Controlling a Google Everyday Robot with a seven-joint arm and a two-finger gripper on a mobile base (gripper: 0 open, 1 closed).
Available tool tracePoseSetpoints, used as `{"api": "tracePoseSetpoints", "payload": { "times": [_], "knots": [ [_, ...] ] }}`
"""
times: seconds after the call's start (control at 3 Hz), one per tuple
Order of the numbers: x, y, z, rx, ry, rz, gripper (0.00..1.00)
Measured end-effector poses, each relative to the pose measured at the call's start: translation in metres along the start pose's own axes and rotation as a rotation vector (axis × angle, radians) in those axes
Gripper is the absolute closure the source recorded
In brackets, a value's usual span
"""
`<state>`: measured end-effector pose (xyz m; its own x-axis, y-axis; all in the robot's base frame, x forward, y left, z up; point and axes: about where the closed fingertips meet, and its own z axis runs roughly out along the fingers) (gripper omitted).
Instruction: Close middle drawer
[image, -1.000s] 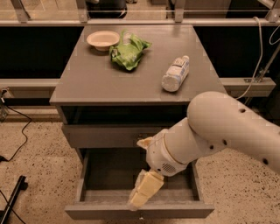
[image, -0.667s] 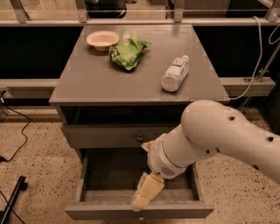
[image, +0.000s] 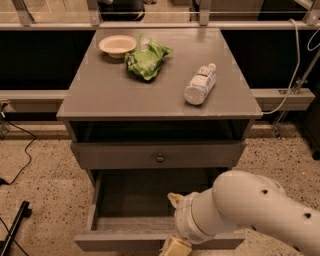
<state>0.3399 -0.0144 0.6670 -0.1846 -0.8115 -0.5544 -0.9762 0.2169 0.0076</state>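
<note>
The middle drawer is a grey shallow box pulled far out at the bottom of the grey cabinet. Its low front panel lies near the lower edge of the view, and its inside looks bare. Its knob is hidden. My gripper hangs from the big white arm over the drawer's front right part. It looks open and empty: one tan fingertip is over the drawer's inside, the other is at the front panel.
Above it, a taller-faced drawer with a dark knob stands slightly out. On the cabinet top lie a white bowl, a green bag and a plastic bottle. Cables run over the speckled floor at the left.
My arm has moved down and toward the drawer's front panel, so the lower fingertip now sits at the panel. The drawer itself has not visibly moved.
</note>
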Motion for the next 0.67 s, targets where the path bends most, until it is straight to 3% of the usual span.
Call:
{"api": "tracePoseSetpoints", "payload": {
  "times": [0.33, 0.67],
  "knots": [
    [0.01, -0.002, 0.013, -0.032, 0.029, 0.021, 0.0],
    [0.051, 0.009, 0.051, -0.067, 0.004, 0.043, 0.0]
  ]
}}
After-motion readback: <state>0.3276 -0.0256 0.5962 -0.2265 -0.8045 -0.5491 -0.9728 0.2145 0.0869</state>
